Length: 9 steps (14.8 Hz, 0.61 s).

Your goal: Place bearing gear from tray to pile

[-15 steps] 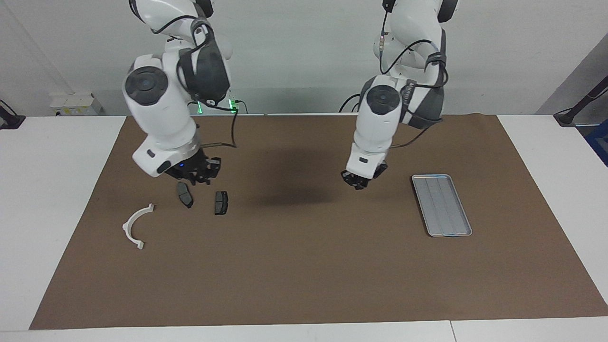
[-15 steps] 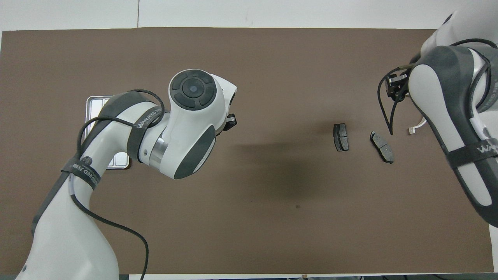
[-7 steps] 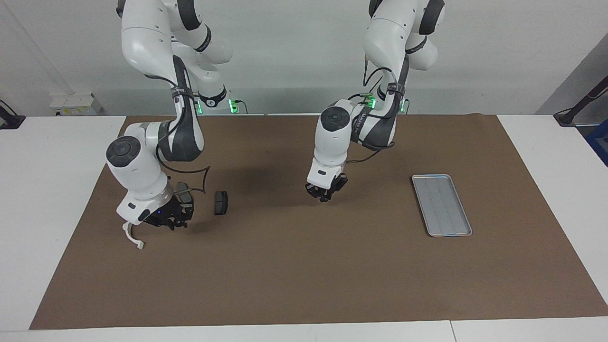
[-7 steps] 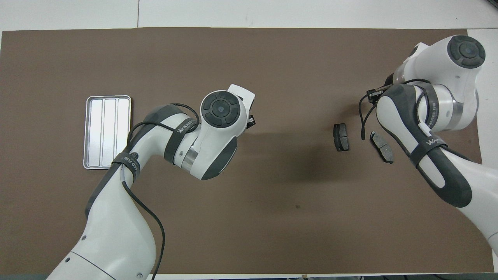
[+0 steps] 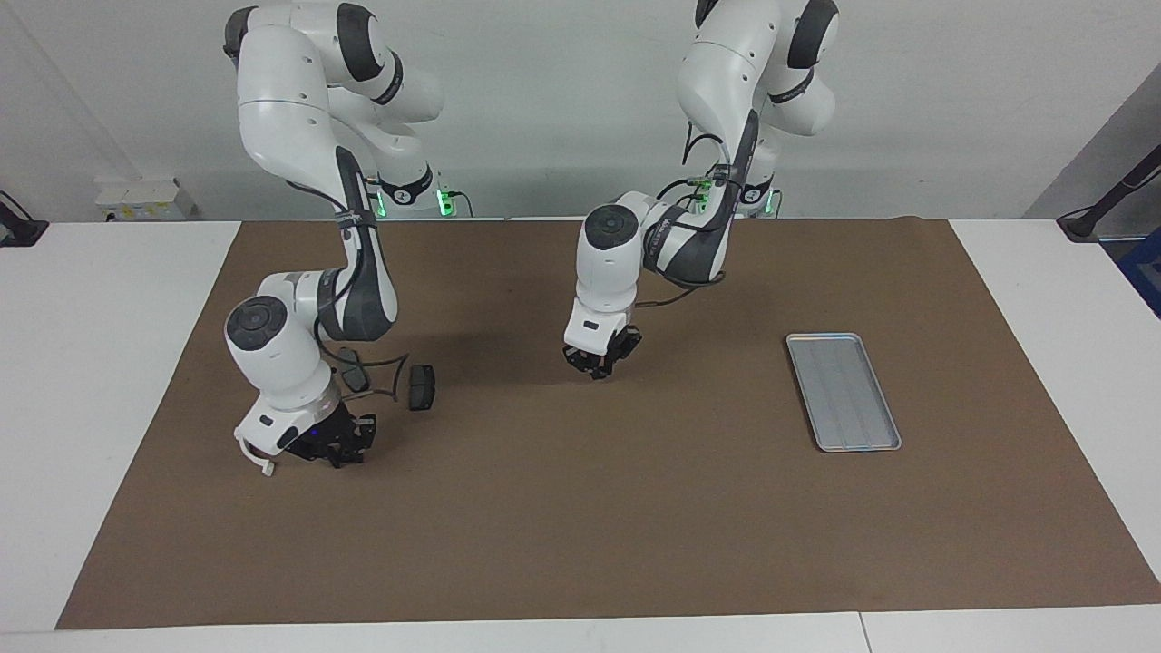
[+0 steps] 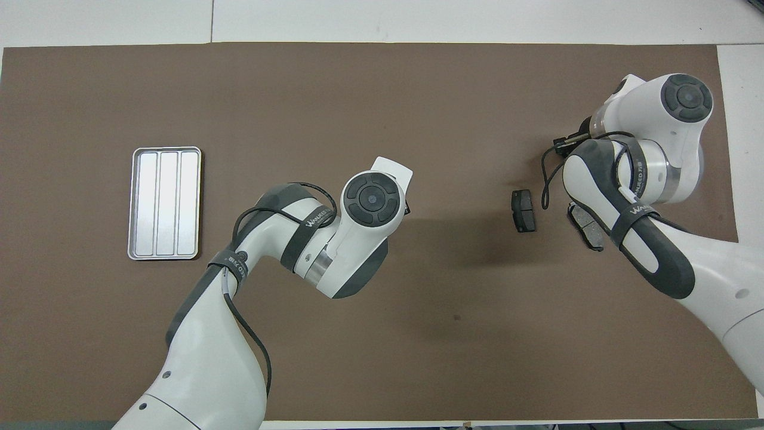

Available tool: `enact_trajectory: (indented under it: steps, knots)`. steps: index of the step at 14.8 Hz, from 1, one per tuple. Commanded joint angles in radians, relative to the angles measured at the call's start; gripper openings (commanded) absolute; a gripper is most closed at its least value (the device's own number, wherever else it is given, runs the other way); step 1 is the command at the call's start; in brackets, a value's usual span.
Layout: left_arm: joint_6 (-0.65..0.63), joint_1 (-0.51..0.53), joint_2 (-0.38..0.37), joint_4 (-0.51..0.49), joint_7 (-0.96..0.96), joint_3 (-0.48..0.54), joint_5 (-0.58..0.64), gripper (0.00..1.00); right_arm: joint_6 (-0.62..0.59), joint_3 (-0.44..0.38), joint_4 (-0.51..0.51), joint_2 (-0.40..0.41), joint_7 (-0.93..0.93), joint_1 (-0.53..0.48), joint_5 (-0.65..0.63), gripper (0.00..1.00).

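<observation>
Since a second ago, both arms lowered: left claw [image 5: 594, 367] shifted from near the tray [image 5: 843, 391] toward the middle of the brown mat [image 5: 580, 508], right claw [image 5: 331, 451] carried from over the dark pads to the white bracket [image 5: 252, 453]. Left claw closed, likely on something, just above the mat. Right claw low beside the bracket; open or closed, cannot tell. Tray bare at the left arm's end of the worktop [image 5: 100, 363]. Two dark pads [image 6: 523, 210] in the pile, near the right arm. No bearing gear visible.
</observation>
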Motion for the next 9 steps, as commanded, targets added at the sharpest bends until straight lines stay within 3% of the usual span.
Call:
enact_trajectory:
  steps: [1, 2, 3, 5, 6, 7, 8, 9]
  knots:
    - [0.045, -0.031, -0.046, -0.086, -0.032, 0.02, -0.005, 0.0, 0.008, 0.009, 0.0, 0.004, -0.022, -0.013, -0.011, 0.1]
    - [0.056, -0.039, -0.049, -0.103, -0.039, 0.02, -0.005, 0.0, 0.004, 0.009, 0.0, 0.003, -0.016, -0.012, -0.009, 0.78]
    - [0.07, -0.045, -0.051, -0.108, -0.04, 0.02, -0.005, 0.0, -0.006, 0.009, 0.0, -0.008, -0.017, -0.01, -0.009, 1.0]
    - [0.081, -0.047, -0.051, -0.114, -0.04, 0.02, -0.005, 0.0, -0.081, 0.009, 0.001, -0.048, -0.016, -0.007, -0.009, 1.0]
    - [0.088, -0.047, -0.051, -0.115, -0.04, 0.02, -0.005, 0.11, -0.125, 0.009, 0.003, -0.08, -0.015, -0.001, -0.009, 1.0]
    - [0.091, -0.047, -0.051, -0.12, -0.04, 0.02, -0.005, 0.64, -0.173, 0.01, 0.004, -0.114, -0.015, 0.003, -0.009, 1.0]
    - [0.069, -0.045, -0.057, -0.111, -0.039, 0.022, -0.005, 1.0, -0.218, 0.015, 0.009, -0.141, -0.014, 0.005, -0.006, 1.0]
    - [0.018, -0.035, -0.06, -0.091, -0.033, 0.024, -0.005, 1.0, -0.259, 0.018, 0.018, -0.169, -0.011, 0.007, -0.003, 1.0]
